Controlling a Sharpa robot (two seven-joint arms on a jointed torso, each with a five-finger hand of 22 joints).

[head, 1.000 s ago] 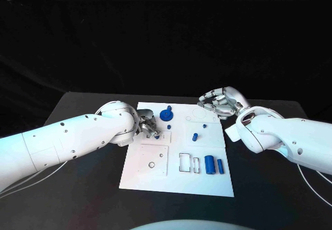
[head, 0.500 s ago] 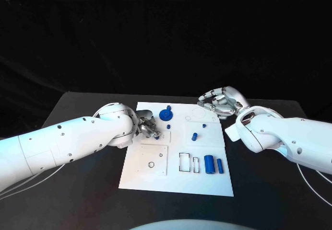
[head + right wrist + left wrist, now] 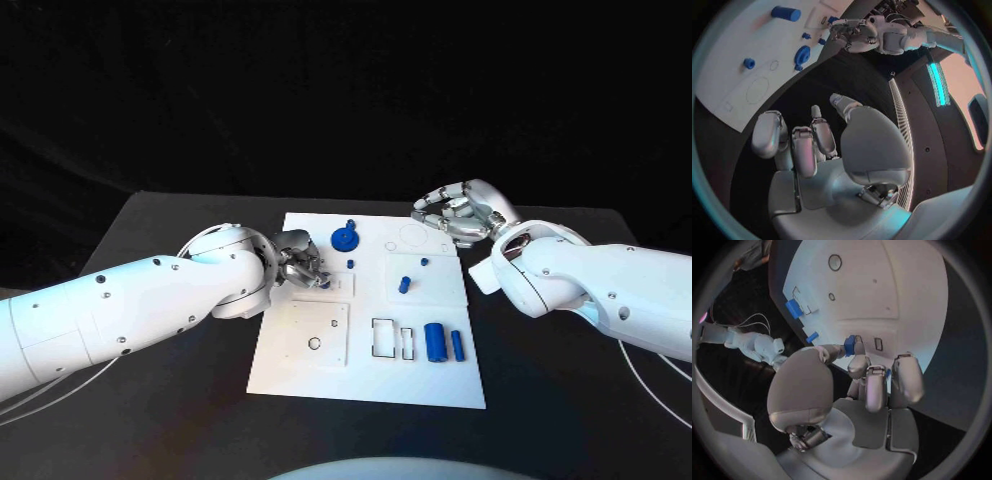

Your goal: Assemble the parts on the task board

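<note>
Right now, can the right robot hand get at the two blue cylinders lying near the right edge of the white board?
Probably yes. The two blue cylinders lie uncovered, nothing over them; the right robot hand hovers empty past the white board's far corner.

White task board (image 3: 325, 365) lies flat mid-table — small blue parts (image 3: 434, 342) scattered on it.

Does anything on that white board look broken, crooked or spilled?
Nothing stands out. The task board lies flat and looks unbroken, the blue parts lie within its edges, and the left hand holds a small blue part over it.
</note>
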